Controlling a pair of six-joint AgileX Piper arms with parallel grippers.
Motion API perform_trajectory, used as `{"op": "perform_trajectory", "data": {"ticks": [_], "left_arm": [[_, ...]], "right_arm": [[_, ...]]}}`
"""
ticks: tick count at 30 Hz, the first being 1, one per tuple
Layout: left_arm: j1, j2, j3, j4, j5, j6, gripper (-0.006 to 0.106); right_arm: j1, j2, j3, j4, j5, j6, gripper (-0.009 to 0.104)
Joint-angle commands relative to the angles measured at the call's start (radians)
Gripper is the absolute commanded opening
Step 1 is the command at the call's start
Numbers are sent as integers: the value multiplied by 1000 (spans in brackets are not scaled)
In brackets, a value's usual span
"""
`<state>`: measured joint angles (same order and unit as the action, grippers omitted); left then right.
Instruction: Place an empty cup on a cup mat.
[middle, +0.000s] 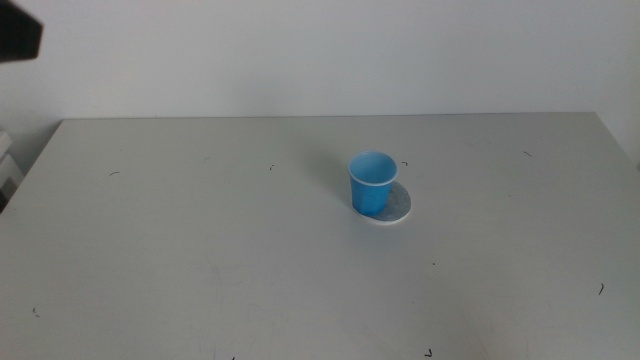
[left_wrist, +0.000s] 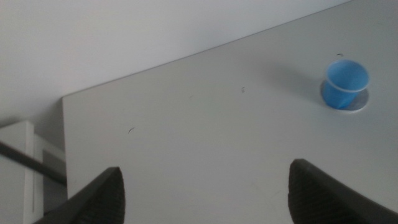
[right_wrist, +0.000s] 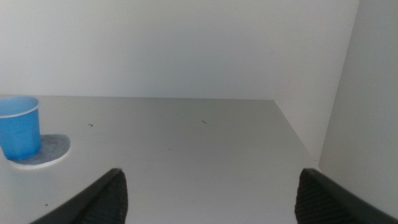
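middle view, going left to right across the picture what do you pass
Dark object in the top left corner → bare stretch of the table → the cup standing upright on the cup mat, whose uncovered part shows on the cup's right side → bare table to the right edge. The dark object is part of the left gripper.

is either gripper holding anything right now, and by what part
Nothing is held. The left gripper and right gripper both stand open and apart from the cup, which sits upright on the cup mat.
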<state>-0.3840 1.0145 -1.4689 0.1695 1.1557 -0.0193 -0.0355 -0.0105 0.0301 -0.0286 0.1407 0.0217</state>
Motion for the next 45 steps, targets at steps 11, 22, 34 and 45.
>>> {"op": "perform_trajectory", "data": {"ticks": [11, 22, 34, 45], "left_arm": [[264, -354, 358, -87, -135, -53, 88], [304, -604, 666, -77, -348, -107, 102], [303, -864, 1214, -94, -909, -97, 105], [303, -1043, 1487, -59, -1125, -76, 105]], "right_arm": [[1, -27, -8, -14, -75, -5, 94], [1, -27, -8, -14, -75, -5, 94], [1, -27, -8, -14, -75, -5, 94], [1, -27, -8, -14, -75, -5, 94]]}}
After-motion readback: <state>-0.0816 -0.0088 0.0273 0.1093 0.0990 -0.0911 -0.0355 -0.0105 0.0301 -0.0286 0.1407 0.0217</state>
